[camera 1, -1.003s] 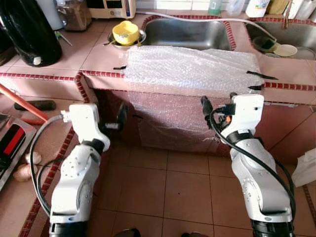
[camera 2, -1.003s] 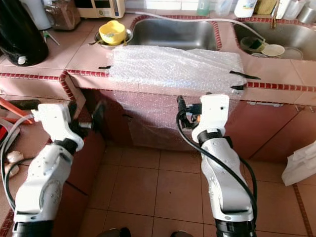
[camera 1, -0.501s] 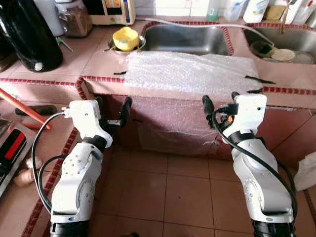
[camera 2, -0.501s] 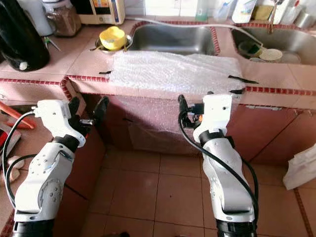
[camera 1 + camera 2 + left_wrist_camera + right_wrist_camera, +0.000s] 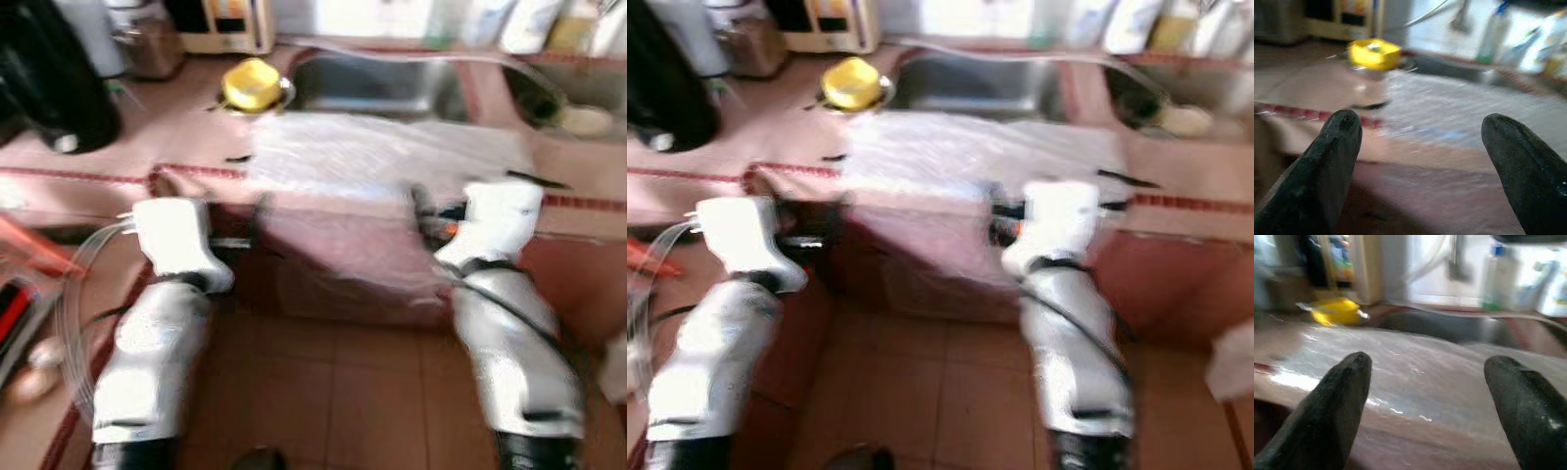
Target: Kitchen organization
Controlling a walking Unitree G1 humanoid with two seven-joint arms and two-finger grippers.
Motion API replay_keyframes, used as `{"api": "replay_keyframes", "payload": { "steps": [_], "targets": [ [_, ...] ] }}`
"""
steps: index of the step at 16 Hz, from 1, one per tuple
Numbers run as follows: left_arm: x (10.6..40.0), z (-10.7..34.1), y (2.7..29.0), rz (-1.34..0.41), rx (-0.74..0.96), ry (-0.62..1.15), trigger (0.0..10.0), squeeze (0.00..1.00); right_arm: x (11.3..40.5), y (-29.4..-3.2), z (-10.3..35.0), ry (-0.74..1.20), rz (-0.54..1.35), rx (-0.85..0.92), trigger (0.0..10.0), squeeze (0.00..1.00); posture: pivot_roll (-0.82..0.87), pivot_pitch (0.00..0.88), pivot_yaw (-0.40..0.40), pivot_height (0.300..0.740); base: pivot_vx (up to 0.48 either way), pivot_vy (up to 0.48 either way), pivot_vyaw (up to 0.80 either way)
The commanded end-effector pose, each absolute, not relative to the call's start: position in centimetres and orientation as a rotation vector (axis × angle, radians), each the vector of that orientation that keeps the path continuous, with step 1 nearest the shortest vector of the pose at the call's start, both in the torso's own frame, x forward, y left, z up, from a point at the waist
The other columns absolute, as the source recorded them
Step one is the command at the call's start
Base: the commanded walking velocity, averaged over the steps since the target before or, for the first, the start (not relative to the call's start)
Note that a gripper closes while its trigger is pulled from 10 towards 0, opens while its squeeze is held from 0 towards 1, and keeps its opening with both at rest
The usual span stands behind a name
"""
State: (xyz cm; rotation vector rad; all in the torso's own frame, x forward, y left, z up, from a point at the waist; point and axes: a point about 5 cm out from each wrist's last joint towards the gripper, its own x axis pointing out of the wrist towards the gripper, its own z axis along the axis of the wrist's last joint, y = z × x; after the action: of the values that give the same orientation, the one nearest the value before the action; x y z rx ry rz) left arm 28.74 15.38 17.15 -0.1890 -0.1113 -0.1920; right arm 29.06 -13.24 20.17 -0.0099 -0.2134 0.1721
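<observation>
A yellow bowl (image 5: 252,84) sits in a metal dish on the pink tiled counter (image 5: 147,127), left of a steel sink (image 5: 382,86). A sheet of bubble wrap (image 5: 382,152) is taped over the counter's front edge and hangs down the cabinet face. Both arms are raised in front of that edge, above counter height. My left gripper (image 5: 1420,122) is open and holds nothing, with the yellow bowl (image 5: 1373,53) beyond it. My right gripper (image 5: 1428,361) is open and holds nothing, facing the bubble wrap (image 5: 1440,367) and the sink. The eye views are blurred.
A black kettle (image 5: 59,88) and a white appliance (image 5: 225,24) stand at the back left. Bottles line the wall behind a second sink (image 5: 578,98) at the right. A lower counter with a red-handled tool (image 5: 29,245) is on the left. Tiled floor (image 5: 343,392) lies below.
The whole picture has shifted and gone blurry, so the camera is moving. Both arms keep the same raised pose with open fingers.
</observation>
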Motion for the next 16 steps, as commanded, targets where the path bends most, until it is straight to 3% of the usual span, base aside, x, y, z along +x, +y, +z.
{"api": "replay_keyframes", "payload": {
  "steps": [1, 16],
  "targets": [
    [28.69, 17.66, 14.53, -0.227, -0.199, -0.130, 10.0, 0.00, 29.02, -14.27, 19.98, -0.208, 0.134, -0.020, 10.0, 0.00, -0.07, 0.137, 0.041, 0.740, 0.349, 0.000, 0.00],
    [28.86, 17.38, 14.34, -0.216, -0.217, -0.121, 10.0, 0.00, 29.05, -14.58, 20.21, -0.226, 0.121, -0.010, 10.0, 0.00, -0.07, 0.137, 0.041, 0.740, 0.422, 0.000, 0.00]
  ]
}}
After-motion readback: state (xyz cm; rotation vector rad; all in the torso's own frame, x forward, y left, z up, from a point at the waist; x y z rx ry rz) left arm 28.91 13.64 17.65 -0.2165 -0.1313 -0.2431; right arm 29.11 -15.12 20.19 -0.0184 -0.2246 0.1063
